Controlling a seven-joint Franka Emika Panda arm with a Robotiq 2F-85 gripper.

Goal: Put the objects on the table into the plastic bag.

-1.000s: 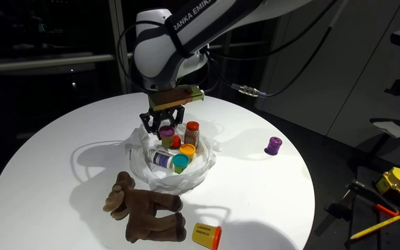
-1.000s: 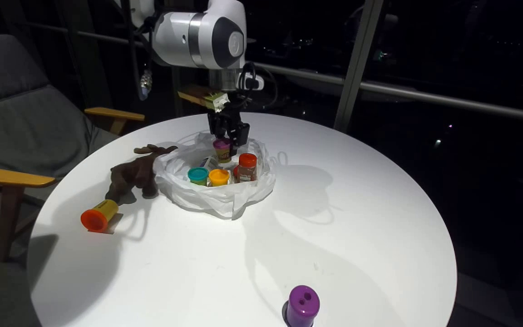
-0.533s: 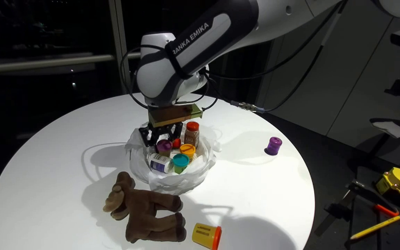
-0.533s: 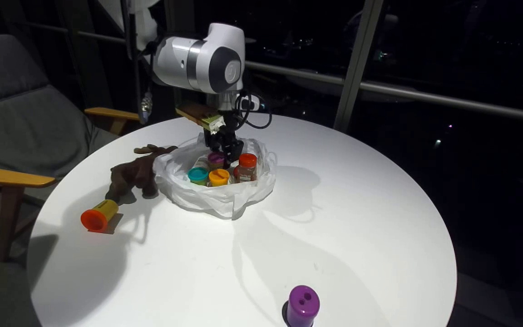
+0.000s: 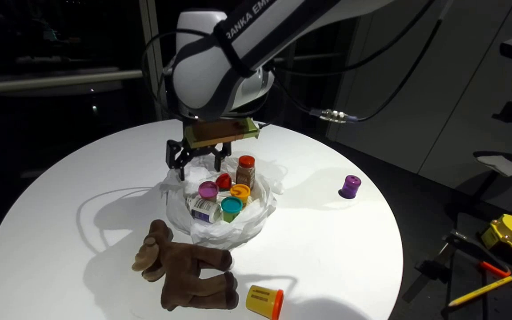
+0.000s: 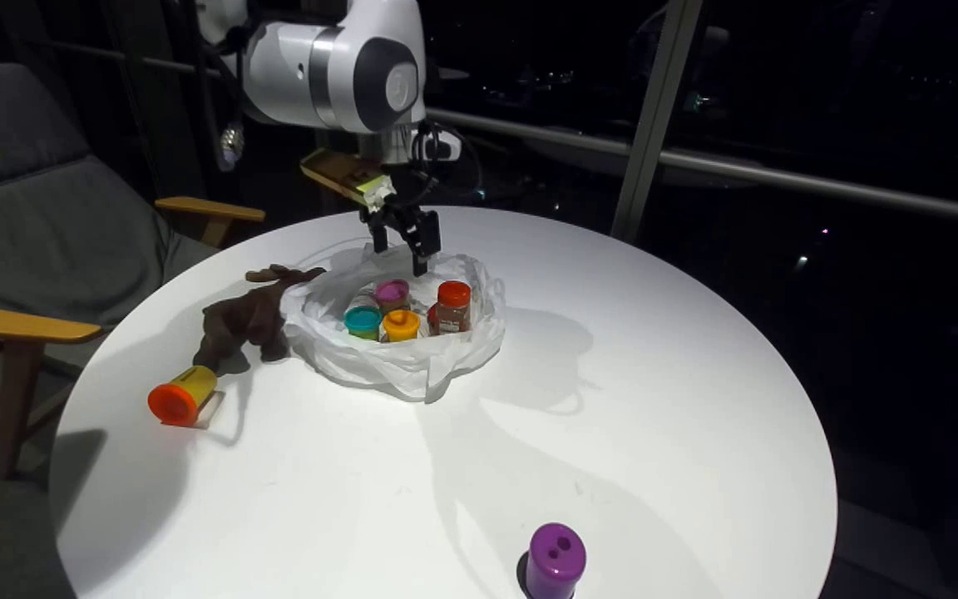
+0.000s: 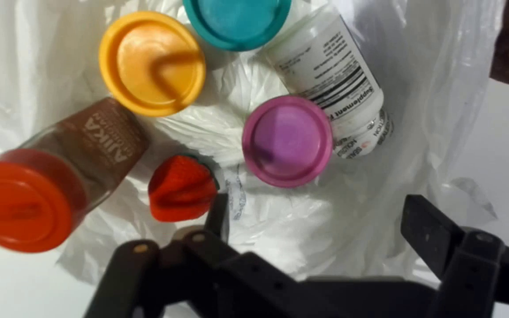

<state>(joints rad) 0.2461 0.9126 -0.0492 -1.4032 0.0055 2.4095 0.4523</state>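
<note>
Dark window: stood behind my work.
Round white table: carried it all.
Plastic bag: mouth lay spread, I judged to let me drop pieces straight in.
Brown plush animal: lay just outside the bag, perhaps left till last for its bulk.
Claw: hung wide over the bag, holding nothing.
Ajika jar: stood in the bag.
Supplement bottle: lay inside, probably kept from rolling by the purple-lidded tub beside it.
Teal-lidded tub and orange-lidded tub: sat inside, lids up.
Yellow tub: lay on its side on the table, unbagged.
Two-holed sharpener: stood well apart, unbagged.
Toy strawberry: lay inside.
</note>
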